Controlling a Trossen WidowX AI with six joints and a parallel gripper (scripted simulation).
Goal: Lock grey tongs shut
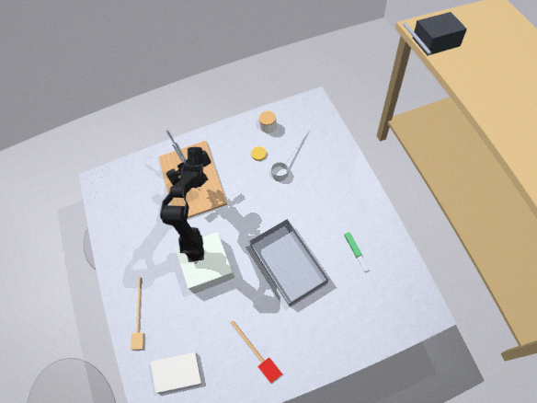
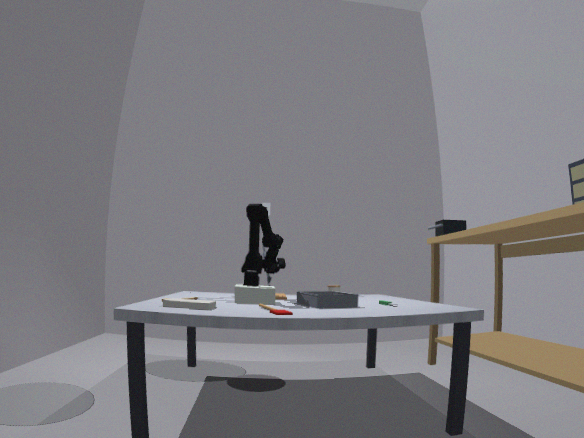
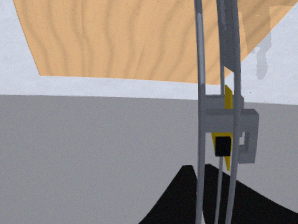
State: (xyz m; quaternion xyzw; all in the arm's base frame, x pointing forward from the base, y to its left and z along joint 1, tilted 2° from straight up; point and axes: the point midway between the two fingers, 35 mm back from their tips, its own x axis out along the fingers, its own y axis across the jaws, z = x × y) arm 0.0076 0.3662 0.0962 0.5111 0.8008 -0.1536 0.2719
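The grey tongs (image 1: 177, 148) (image 3: 220, 121) are held above the wooden board (image 1: 200, 208) (image 3: 100, 40). In the wrist view their two long arms run nearly parallel, close together. A yellow piece with a black block shows in the grey bracket; whether it is locked I cannot tell. In the exterior view a thin grey end (image 2: 269, 279) of the tongs hangs below the gripper; which end it is I cannot tell. My gripper (image 3: 196, 175) is shut on the tongs; the arm hides much of them in the top view. The roasting tin (image 1: 294, 264) (image 2: 327, 300) is empty.
A yellow disc (image 1: 258, 153), a lidded jar (image 1: 268, 120) and a round strainer (image 1: 279, 171) with a long handle lie right of the board. A green-handled tool (image 1: 353, 245) lies right of the tin. A red-headed spatula (image 1: 269, 370), a wooden tool (image 1: 137, 341) and a white block (image 1: 177, 373) lie nearer.
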